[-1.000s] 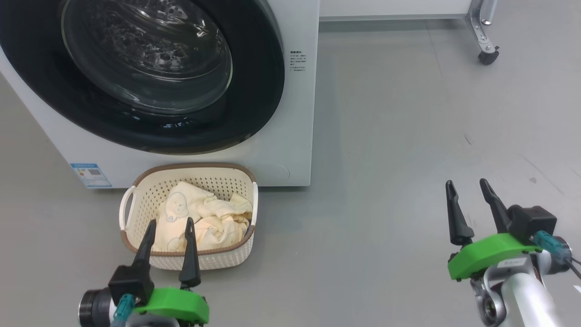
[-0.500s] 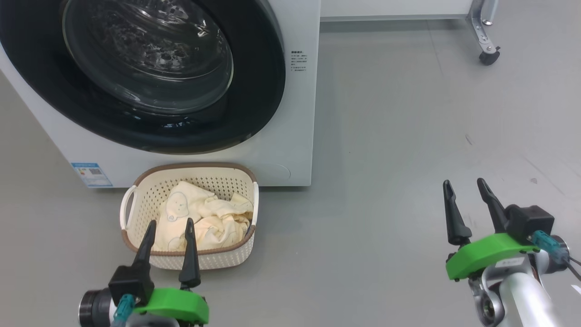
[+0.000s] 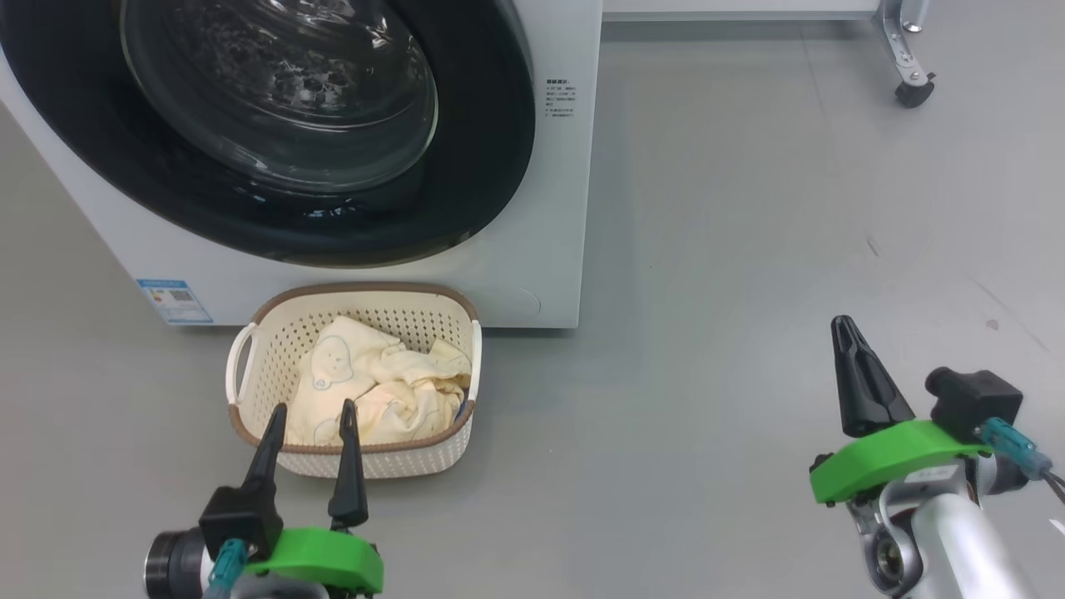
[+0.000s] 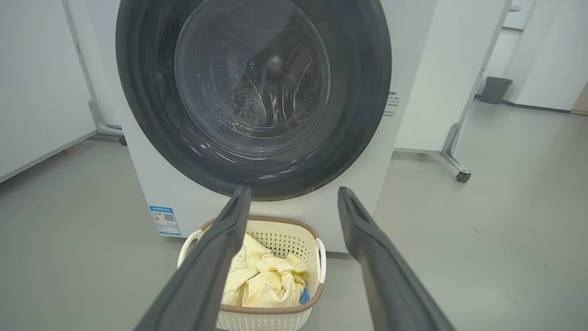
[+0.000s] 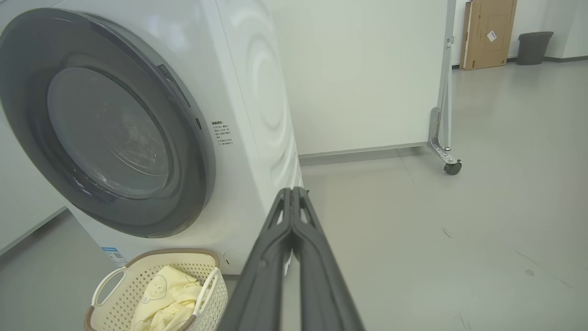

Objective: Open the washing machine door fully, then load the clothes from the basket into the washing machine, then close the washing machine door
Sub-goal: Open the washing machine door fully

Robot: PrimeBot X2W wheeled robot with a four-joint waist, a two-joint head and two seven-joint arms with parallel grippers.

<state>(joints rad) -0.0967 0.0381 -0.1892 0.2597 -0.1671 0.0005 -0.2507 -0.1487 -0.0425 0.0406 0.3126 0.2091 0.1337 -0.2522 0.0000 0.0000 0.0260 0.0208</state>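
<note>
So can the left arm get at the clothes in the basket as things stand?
Probably yes: the left gripper is open and points level at the washing machine, above the basket, the clothes lie uncovered inside it, and nothing stands between them.

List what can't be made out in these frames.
- Top of the washing machine door: cut off by the head view's upper edge.
- Inside of the drum: blurred by reflections on the door, in the head and right wrist views.
- Small print right of the door, and the blue sticker: too small to read.
- Bottom of the basket: hidden under the clothes.
- Number of garments: crumpled into one pile, cannot count.
</note>
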